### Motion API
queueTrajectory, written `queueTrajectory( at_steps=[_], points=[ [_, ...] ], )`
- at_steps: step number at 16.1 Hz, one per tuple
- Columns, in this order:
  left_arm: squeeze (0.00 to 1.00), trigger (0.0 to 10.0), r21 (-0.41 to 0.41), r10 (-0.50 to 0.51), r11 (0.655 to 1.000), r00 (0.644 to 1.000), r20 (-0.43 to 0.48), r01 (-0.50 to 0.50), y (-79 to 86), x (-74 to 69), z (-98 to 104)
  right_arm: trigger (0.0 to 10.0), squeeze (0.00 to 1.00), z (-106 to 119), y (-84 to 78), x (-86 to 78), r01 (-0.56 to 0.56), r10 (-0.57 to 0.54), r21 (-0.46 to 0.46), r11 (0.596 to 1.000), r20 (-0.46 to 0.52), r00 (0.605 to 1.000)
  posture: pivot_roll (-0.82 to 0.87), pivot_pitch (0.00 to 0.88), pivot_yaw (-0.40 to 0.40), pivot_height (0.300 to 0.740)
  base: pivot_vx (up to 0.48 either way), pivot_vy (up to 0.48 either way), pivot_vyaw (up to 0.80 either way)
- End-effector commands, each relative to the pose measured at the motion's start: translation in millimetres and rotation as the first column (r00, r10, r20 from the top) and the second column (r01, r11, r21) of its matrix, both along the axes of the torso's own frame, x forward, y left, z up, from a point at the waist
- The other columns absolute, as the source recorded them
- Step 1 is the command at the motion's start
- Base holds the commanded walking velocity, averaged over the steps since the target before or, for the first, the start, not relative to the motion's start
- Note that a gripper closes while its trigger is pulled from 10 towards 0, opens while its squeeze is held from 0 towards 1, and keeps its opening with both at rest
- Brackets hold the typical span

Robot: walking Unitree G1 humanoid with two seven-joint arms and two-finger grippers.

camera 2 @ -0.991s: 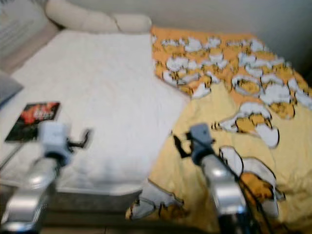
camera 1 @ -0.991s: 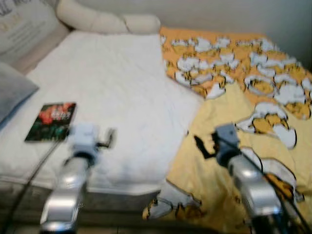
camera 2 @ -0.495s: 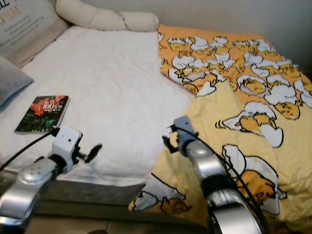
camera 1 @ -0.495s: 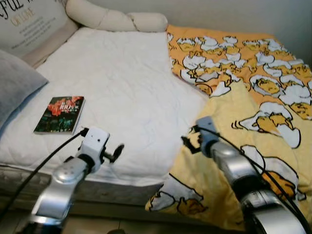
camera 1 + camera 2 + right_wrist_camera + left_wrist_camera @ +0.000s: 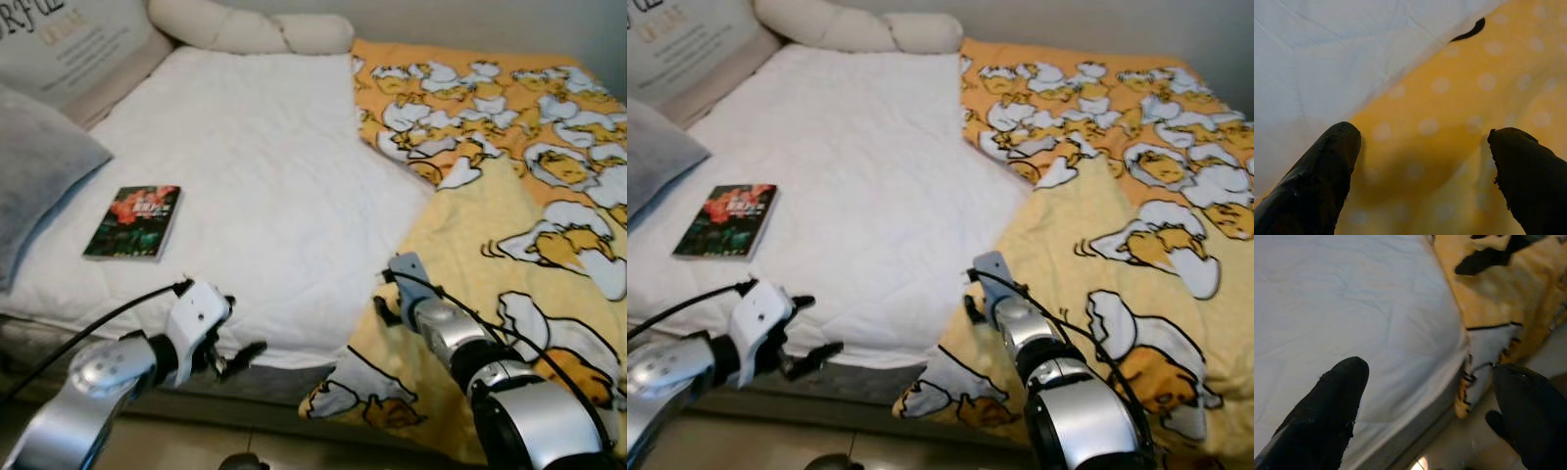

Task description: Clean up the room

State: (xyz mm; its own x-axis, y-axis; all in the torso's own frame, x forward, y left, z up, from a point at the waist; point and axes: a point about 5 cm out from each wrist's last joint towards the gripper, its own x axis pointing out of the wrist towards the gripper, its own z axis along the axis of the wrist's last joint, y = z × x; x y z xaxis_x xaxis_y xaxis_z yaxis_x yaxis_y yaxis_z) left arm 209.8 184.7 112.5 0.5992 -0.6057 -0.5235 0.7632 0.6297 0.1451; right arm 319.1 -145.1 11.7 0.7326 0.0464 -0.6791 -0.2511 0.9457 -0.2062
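Observation:
A yellow blanket [image 5: 509,196] printed with egg cartoons covers the right half of the bed and hangs over its front edge. My right gripper [image 5: 382,304] is open just above the blanket's left border, where yellow meets the white sheet [image 5: 1327,58]; nothing sits between its fingers [image 5: 1327,156]. My left gripper [image 5: 240,354] is open at the mattress's front edge, higher than the sheet, and holds nothing. A dark book [image 5: 132,222] with a red flower cover lies flat on the white sheet [image 5: 265,176], to the left.
A grey pillow [image 5: 39,176] lies at the bed's left end. A printed cushion [image 5: 69,39] and a cream bolster [image 5: 245,29] are at the back. Bare floor [image 5: 284,446] runs along the front of the bed. A black cable [image 5: 88,338] trails from my left arm.
The camera has shifted and the blur has cleared. The right arm has come lower and the left one nearer the bed's front edge.

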Motion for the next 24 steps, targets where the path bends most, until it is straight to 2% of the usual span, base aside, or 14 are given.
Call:
queueTrajectory(
  at_steps=[1, 2, 4, 5, 6, 10, 13, 16, 19, 24],
  points=[
    [1.0, 10.0, -0.001, -0.03, 1.0, 0.999, -0.017, 0.03, -0.9, -5.5, 5.1, 10.0, 0.0, 1.9, -3.5, 2.0, 0.028, -0.028, -0.023, 0.999, 0.014, 1.0, 0.27, 0.004, 0.005, 0.74, 0.0, 0.0, 0.0],
    [1.0, 10.0, 0.01, -0.043, 0.999, 0.998, -0.036, 0.044, 1.2, -11.7, 6.9, 6.4, 0.0, -1.3, -6.5, -0.8, 0.067, -0.067, -0.012, 0.998, 0.004, 0.998, 0.28, 0.016, 0.005, 0.74, 0.0, 0.0, 0.0],
    [1.0, 10.0, 0.032, -0.054, 0.998, 0.996, -0.069, 0.056, 5.3, -23.4, 8.8, 0.0, 0.0, -8.2, -5.9, -7.2, 0.124, -0.122, 0.069, 0.99, -0.03, 0.992, 0.31, 0.038, 0.001, 0.74, 0.0, 0.0, 0.0],
    [1.0, 10.0, 0.036, -0.052, 0.998, 0.996, -0.074, 0.055, 6.0, -25.9, 9.3, 0.0, 0.0, -9.7, -5.9, -8.5, 0.121, -0.119, 0.063, 0.991, -0.034, 0.992, 0.32, 0.04, -0.002, 0.74, 0.0, 0.0, 0.0],
    [1.0, 10.0, 0.036, -0.042, 0.998, 0.995, -0.087, 0.045, 7.6, -31.3, 12.0, 0.0, 0.0, -12.2, -7.5, -11.0, 0.11, -0.109, 0.002, 0.994, -0.034, 0.993, 0.31, 0.045, -0.007, 0.74, 0.0, 0.0, 0.0],
    [1.0, 10.0, 0.032, -0.029, 0.999, 0.996, -0.089, 0.032, 4.9, -33.3, 12.7, 0.0, 0.0, -13.8, -6.6, -12.5, 0.099, -0.1, -0.015, 0.995, -0.044, 0.994, 0.32, 0.044, -0.01, 0.74, 0.0, 0.0, 0.0],
    [1.0, 10.0, 0.036, -0.031, 0.999, 0.994, -0.103, 0.034, 5.5, -38.7, 15.1, 0.0, 0.0, -16.1, -9.8, -14.9, 0.128, -0.128, -0.005, 0.992, -0.06, 0.99, 0.34, 0.053, -0.002, 0.74, 0.0, 0.0, 0.0],
    [1.0, 10.0, 0.051, -0.034, 0.998, 0.991, -0.126, 0.041, 8.7, -46.6, 21.5, 0.0, 0.0, -19.1, -20.7, -18.7, 0.203, -0.2, 0.027, 0.979, -0.08, 0.976, 0.37, 0.09, 0.02, 0.74, 0.0, 0.0, 0.0],
    [1.0, 10.0, 0.069, -0.026, 0.997, 0.99, -0.141, 0.036, 12.5, -52.5, 24.7, 0.0, 0.0, -21.3, -26.0, -21.6, 0.221, -0.217, 0.035, 0.975, -0.089, 0.972, 0.39, 0.118, 0.027, 0.74, 0.0, 0.0, 0.0],
    [1.0, 10.0, 0.069, -0.017, 0.997, 0.988, -0.155, 0.028, 11.2, -55.1, 23.9, 0.0, 0.0, -21.6, -32.9, -22.7, 0.26, -0.255, 0.059, 0.964, -0.084, 0.963, 0.39, 0.114, 0.026, 0.74, 0.0, 0.0, 0.0]
  ],
)
